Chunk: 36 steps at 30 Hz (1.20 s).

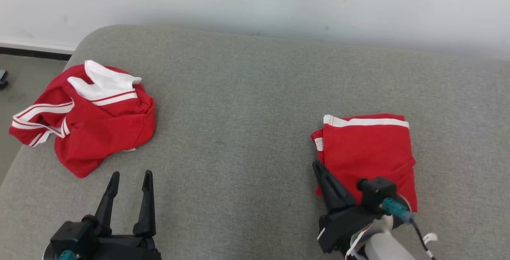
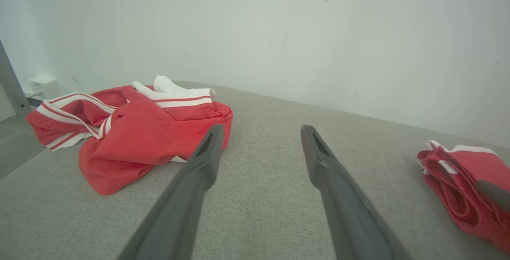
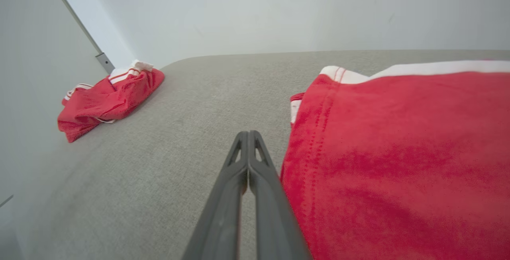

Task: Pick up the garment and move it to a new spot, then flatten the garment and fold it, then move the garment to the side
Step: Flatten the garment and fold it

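Wide cushion (image 1: 239, 132) lies open between crumpled garment (image 1: 91, 128) and folded garment (image 1: 366, 148).

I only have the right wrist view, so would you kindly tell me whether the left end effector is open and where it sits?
Observer: The left end effector is open and empty, above the grey cushion.
Operator: Thank you. How close is it to the crumpled garment?
Observer: The crumpled garment lies just ahead and to the left of its fingertips, not touching them.
Operator: And the folded garment's overall shape?
Observer: The folded garment forms a tidy, roughly rectangular stack.
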### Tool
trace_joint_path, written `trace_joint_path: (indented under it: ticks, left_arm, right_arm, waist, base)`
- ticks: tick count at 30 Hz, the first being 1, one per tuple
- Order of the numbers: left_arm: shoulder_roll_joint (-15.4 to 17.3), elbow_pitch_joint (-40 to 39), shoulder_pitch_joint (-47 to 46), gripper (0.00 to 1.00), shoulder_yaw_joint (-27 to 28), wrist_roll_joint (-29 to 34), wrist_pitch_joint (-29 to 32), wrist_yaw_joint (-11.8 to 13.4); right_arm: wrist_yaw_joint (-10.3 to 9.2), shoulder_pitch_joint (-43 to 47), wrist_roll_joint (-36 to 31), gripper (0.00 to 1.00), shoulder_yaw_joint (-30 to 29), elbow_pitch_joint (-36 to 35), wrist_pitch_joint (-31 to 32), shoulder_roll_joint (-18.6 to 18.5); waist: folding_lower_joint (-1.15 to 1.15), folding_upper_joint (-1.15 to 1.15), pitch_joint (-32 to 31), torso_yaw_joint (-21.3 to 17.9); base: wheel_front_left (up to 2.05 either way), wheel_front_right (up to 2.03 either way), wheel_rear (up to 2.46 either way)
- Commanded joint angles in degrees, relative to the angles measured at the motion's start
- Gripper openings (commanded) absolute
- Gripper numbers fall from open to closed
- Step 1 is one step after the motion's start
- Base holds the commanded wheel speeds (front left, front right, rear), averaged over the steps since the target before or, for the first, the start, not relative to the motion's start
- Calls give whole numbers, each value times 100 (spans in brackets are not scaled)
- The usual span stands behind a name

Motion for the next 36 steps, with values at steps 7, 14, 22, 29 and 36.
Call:
trace_joint_path:
  ticks: [7, 14, 22, 29, 36]
  left_arm:
    - [64, -3, 143, 100, 54, 68, -3, 3]
    - [157, 11, 276, 100, 67, 135, -3, 3]
    - [251, -100, 565, 100, 163, 194, -3, 3]
    - [395, -370, 882, 100, 97, 299, -3, 3]
    - [400, -572, 1084, 100, 55, 493, -3, 3]
  right_arm:
    - [-13, 322, -114, 0, -383, -975, -5, -251]
    - [-13, 847, -94, 0, -1081, -1690, -5, -522]
    - [-13, 1783, -290, 36, -1856, -2411, -6, -508]
    - [-13, 2298, -398, 100, -2010, -2750, -6, -394]
    - [-13, 2474, -538, 100, -2106, -2815, -6, -310]
  waist:
    - [-1, 0, -230, -427]
    - [-1, 0, -466, -796]
    - [-1, 0, -749, -954]
    - [-1, 0, -874, -1000]
    - [-1, 0, -914, -910]
  base:
    - [0, 0, 0]
    - [0, 0, 0]
    - [0, 0, 0]
    - [0, 0, 0]
    - [0, 0, 0]
